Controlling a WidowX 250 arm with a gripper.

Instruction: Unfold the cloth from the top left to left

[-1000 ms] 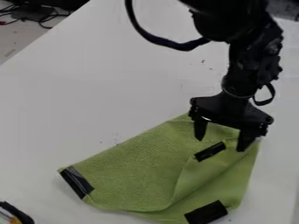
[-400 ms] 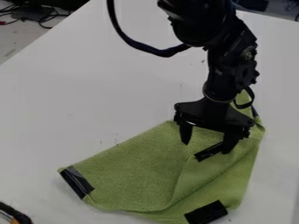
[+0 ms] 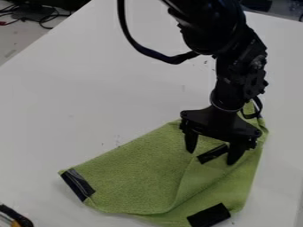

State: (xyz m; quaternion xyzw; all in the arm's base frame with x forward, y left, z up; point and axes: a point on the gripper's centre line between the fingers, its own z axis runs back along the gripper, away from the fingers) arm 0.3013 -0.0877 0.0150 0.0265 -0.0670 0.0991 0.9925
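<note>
Toward the right edge of the counter [image 3: 89, 106], the cloth [image 3: 142, 168] lies part-folded.
The end effector [image 3: 211, 158] has dropped slightly, released, fingers spread astride a black strip [image 3: 211, 154]; it looks lined up to pinch the fold next.

Moved the open gripper [image 3: 211, 158] away from the tabletop's [image 3: 77, 102] right edge, then slightly back toward it and farther from the far edge, leaving fingers [image 3: 191, 142] now on either side of the cloth's [image 3: 136, 173] middle black strip [image 3: 211, 154].
</note>
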